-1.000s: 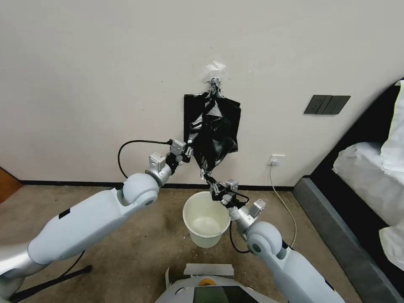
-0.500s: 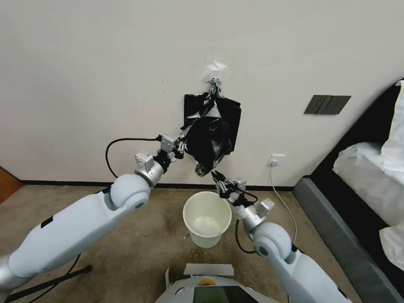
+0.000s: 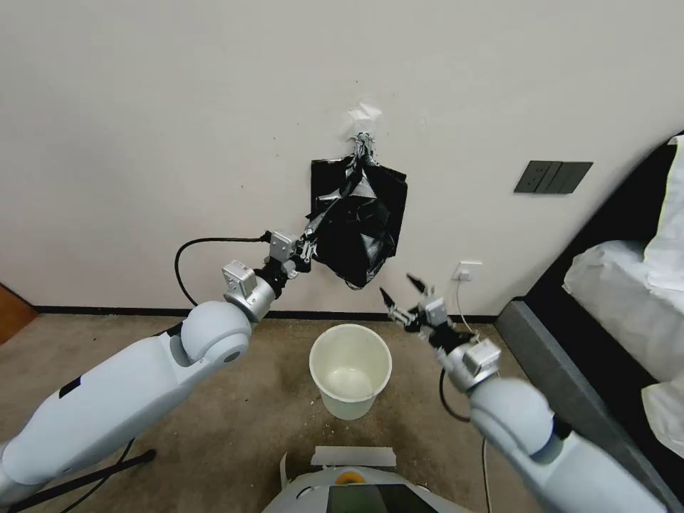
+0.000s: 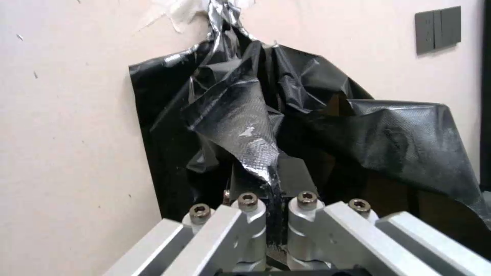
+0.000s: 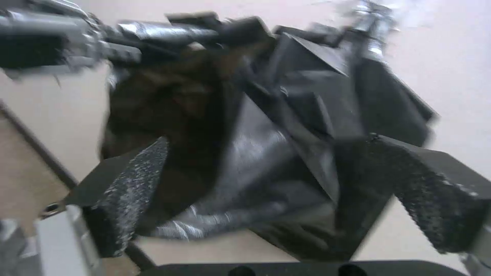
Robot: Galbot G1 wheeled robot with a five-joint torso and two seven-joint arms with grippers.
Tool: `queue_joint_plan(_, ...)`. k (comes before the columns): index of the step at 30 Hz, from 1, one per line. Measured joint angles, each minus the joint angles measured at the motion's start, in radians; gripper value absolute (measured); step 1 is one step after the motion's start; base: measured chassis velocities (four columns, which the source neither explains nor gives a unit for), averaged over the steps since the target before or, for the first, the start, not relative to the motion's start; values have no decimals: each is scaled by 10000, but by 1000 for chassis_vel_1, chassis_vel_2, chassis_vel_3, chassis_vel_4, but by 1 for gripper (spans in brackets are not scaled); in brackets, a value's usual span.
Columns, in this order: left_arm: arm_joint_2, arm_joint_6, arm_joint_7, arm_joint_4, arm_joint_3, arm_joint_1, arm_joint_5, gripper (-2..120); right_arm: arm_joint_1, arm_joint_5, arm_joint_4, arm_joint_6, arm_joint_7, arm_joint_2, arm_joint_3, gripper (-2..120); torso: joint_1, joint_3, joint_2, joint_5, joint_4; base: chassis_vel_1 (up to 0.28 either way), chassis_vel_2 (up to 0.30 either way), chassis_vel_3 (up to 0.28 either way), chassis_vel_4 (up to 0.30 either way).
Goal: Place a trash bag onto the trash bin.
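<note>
At frame centre the left gripper [image 3: 308, 246] pinches the trash bag [image 3: 360, 221] (top caught in the wall clip [image 3: 363, 144]); pulling may tear it. Right gripper [image 3: 402, 296] gapes empty above the trash bin [image 3: 350, 370].

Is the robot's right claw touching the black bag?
Apart. In the head view, pale wall shows between the open right gripper and the trash bag, which the left gripper pinches.

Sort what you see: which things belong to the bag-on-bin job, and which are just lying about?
Job: bag, pinched by the left hand; bin; right hand, open, beside the bag.

Lying about: wall switch, socket, bed, clip.
</note>
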Motion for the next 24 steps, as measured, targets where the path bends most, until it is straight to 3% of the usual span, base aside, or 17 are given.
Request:
queue_joint_plan(2,5,7,-1,-24,-24,40,19,0,2521,1866,96,-1231,694,-102,-1636,100,-1,0,0,-3,4,0,0,0,0)
queue_joint_plan(4,5,8,-4,-26,-24,40,21,0,3064,2114,76,-1504,867,-89,-2022,100,0,0,0,-3,4,0,0,0,0)
queue_joint_plan(6,-15,15,-7,-44,-25,29,21,0,5108,2506,-283,-2429,1540,71,-3466,100,0,0,0,-3,3,0,0,0,0)
queue_joint_plan(7,-15,15,-7,-44,-25,29,21,0,5108,2506,-283,-2429,1540,71,-3466,100,0,0,0,-3,3,0,0,0,0)
queue_joint_plan(9,-33,17,-8,-63,-58,63,22,0,6233,2523,-653,-2932,1907,238,-4451,100,0,1,-1,-2,0,0,0,0,0)
queue_joint_plan(11,-33,17,-8,-63,-58,63,22,0,6233,2523,-653,-2932,1907,238,-4451,100,0,1,-1,-2,0,0,0,0,0)
queue_joint_plan(13,-39,18,-9,-87,-109,115,23,0,7579,2269,-1172,-3444,2098,427,-5778,100,0,1,0,-3,2,0,0,0,0)
queue_joint_plan(18,-81,18,-2,-110,-114,80,20,0,8822,1899,-1636,-3514,2108,566,-6987,96,-1,0,0,-3,1,0,0,0,0)
queue_joint_plan(20,-117,23,7,-126,-112,45,11,0,9431,1145,-2031,-3512,1933,526,-7682,86,0,0,0,-2,2,0,0,0,0)
queue_joint_plan(24,-120,49,9,-135,-112,47,27,0,9754,738,-2140,-3503,1759,319,-8080,75,0,0,0,-1,-1,0,0,0,0)
